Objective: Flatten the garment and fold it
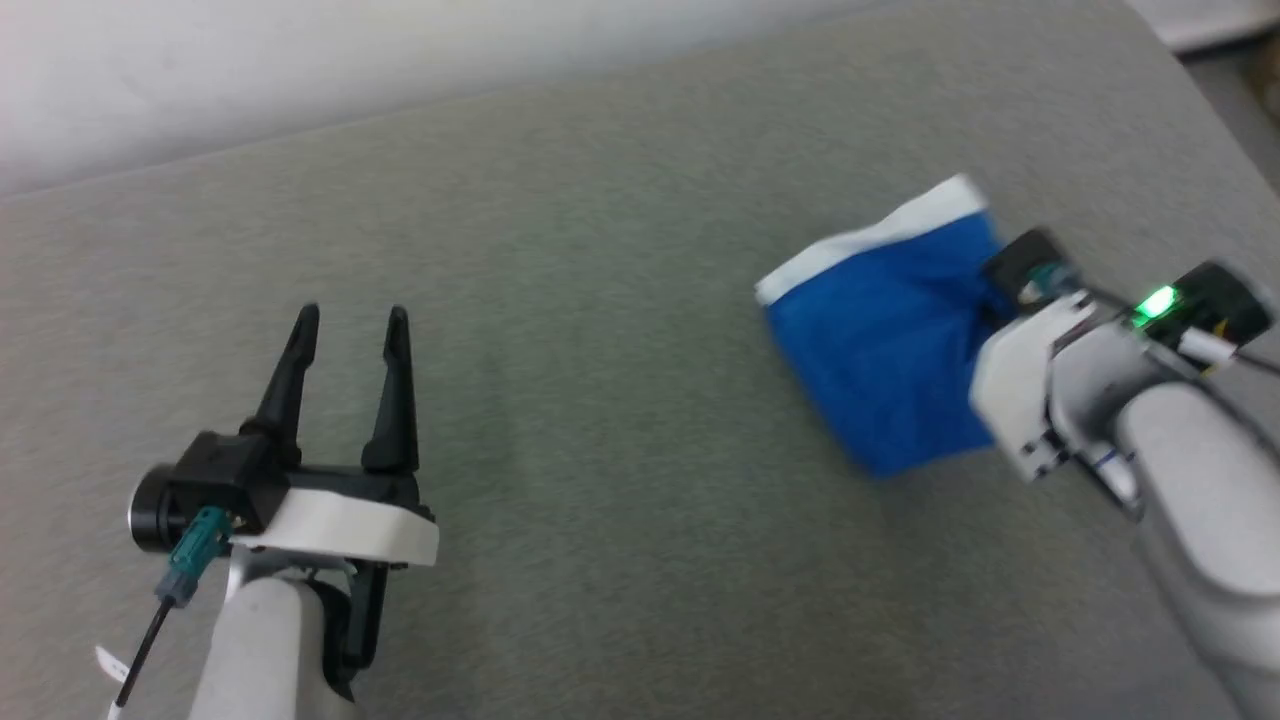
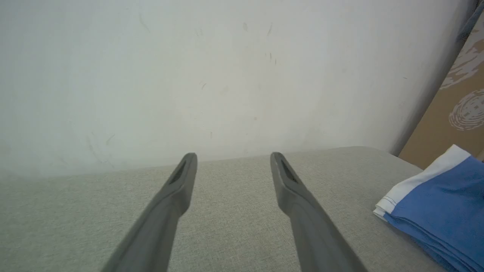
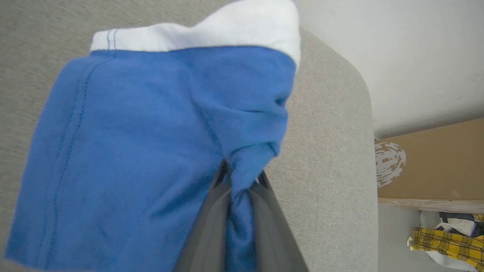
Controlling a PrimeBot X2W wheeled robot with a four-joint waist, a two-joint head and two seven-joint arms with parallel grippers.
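The garment (image 1: 880,340) is bright blue cloth with a white band along its far edge, folded into a compact stack on the grey fabric surface (image 1: 600,300) at the right. My right gripper (image 1: 985,300) is at the garment's right side. In the right wrist view its fingers (image 3: 211,223) are shut on a pinched, bunched fold of blue cloth (image 3: 132,143), which pulls up toward them. My left gripper (image 1: 353,320) stands open at the lower left, well apart from the garment, with nothing between its fingers (image 2: 177,189). The garment's layered corner (image 2: 446,211) shows at the left wrist view's right edge.
A white wall (image 2: 227,75) rises behind the surface. The surface's rounded far corner (image 3: 359,94) lies just beyond the garment. Past that edge stand a brown cardboard box (image 3: 427,162) and a yellow plaid cloth (image 3: 450,241) lower down.
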